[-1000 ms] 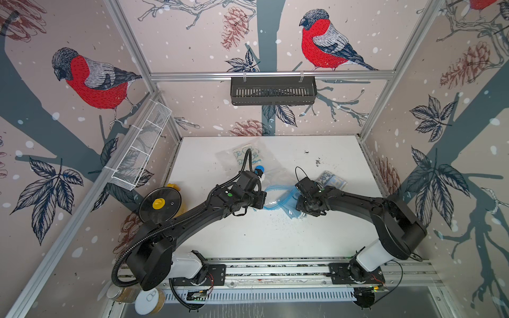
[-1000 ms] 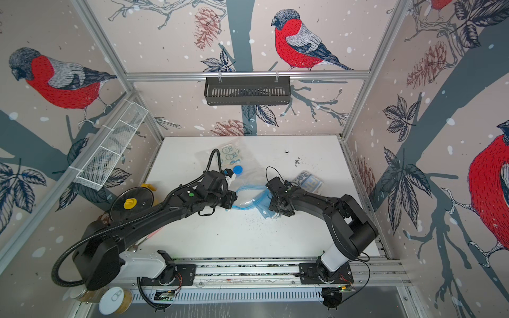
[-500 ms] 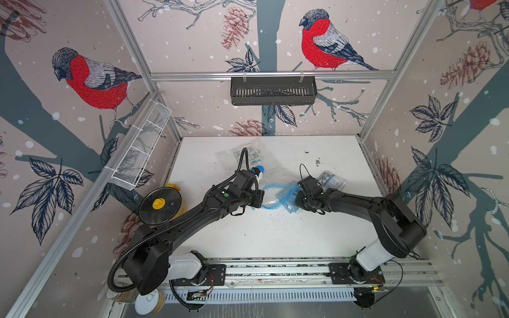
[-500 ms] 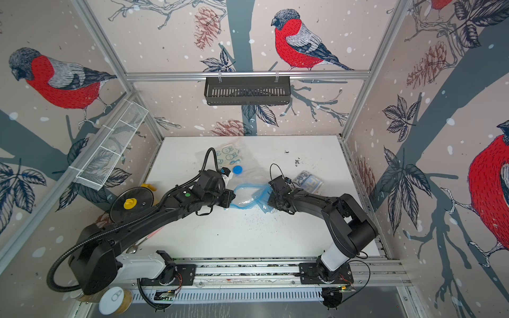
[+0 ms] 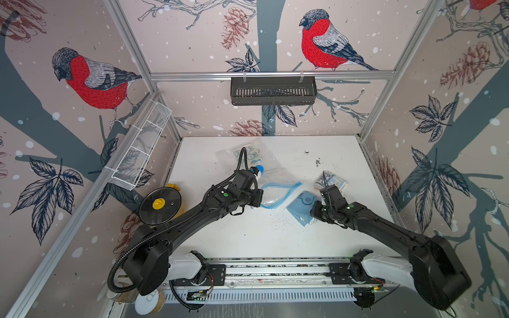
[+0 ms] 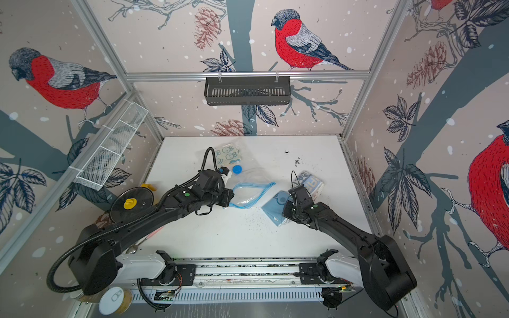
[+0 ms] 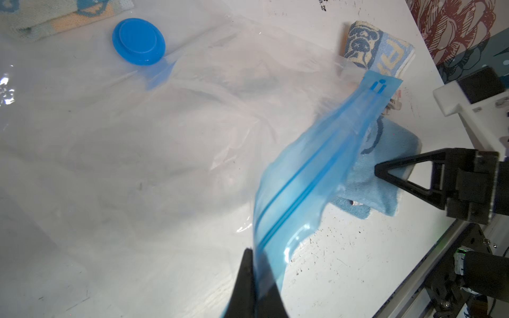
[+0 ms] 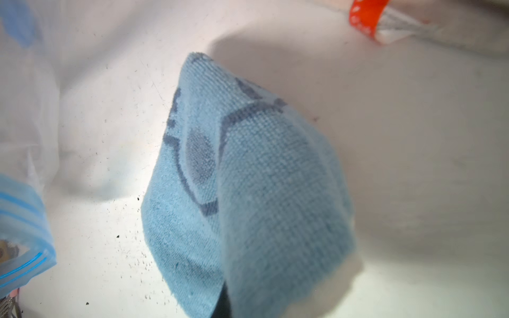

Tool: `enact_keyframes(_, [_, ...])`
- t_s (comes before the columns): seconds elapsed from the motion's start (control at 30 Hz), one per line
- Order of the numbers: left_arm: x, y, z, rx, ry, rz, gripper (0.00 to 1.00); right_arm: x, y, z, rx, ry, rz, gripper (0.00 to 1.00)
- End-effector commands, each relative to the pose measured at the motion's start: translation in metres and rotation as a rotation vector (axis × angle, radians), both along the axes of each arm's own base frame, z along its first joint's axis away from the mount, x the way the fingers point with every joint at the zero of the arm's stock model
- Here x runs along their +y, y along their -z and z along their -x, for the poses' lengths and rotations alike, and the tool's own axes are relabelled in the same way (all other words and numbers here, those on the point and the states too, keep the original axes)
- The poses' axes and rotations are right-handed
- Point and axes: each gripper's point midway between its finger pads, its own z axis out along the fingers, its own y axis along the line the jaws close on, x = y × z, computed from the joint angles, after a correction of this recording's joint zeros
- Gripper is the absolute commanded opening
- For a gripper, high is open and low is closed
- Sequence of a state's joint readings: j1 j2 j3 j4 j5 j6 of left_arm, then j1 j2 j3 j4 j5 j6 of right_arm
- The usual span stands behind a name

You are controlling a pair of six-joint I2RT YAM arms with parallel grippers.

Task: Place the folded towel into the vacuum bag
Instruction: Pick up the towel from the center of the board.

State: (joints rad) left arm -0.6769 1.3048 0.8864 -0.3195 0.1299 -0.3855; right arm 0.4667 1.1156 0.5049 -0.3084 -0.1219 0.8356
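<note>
1. Loading is in hand: the left claw [image 7: 256,275] pinches the blue zip strip [image 7: 316,170] of the vacuum bag [image 7: 165,137], holding its mouth open above the table [image 5: 248,234].
2. The right claw [image 7: 380,176] is clamped on the folded towel [image 8: 261,192], just outside that mouth.
3. Next, the towel needs sliding between the lips, then releasing.
4. 1 patterned towel [image 5: 246,154] seems to lie inside at the bag's far end; I cannot tell for sure.

In the right wrist view the blue towel [image 8: 261,192] hides all but a dark sliver of the right fingers [image 8: 223,307] and an orange-banded thing [image 8: 366,16] is blurred and cut off, while in the left wrist view the left fingers [image 7: 245,289], cut off, pinch the blurred blue strip [image 7: 316,170] of the vacuum bag [image 7: 165,151].
</note>
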Motion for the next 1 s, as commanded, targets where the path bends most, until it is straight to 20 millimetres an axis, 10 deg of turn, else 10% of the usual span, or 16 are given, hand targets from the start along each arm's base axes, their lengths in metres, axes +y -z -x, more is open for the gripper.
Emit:
enact_keyframes(0.0, [-0.001,-0.001,-0.005,-0.015,-0.011,0.004,0.00,-0.003,-0.008,0.004,-0.033,-0.029,-0.039,0.00])
enact_keyframes(0.5, [-0.005,0.004,-0.011,0.009,-0.042,-0.003,0.00,-0.006,-0.048,0.000,-0.131,-0.102,-0.124,0.00])
enact_keyframes(0.97, [-0.003,0.007,-0.018,0.002,-0.069,-0.028,0.00,0.006,-0.021,0.009,-0.052,-0.152,-0.166,0.01])
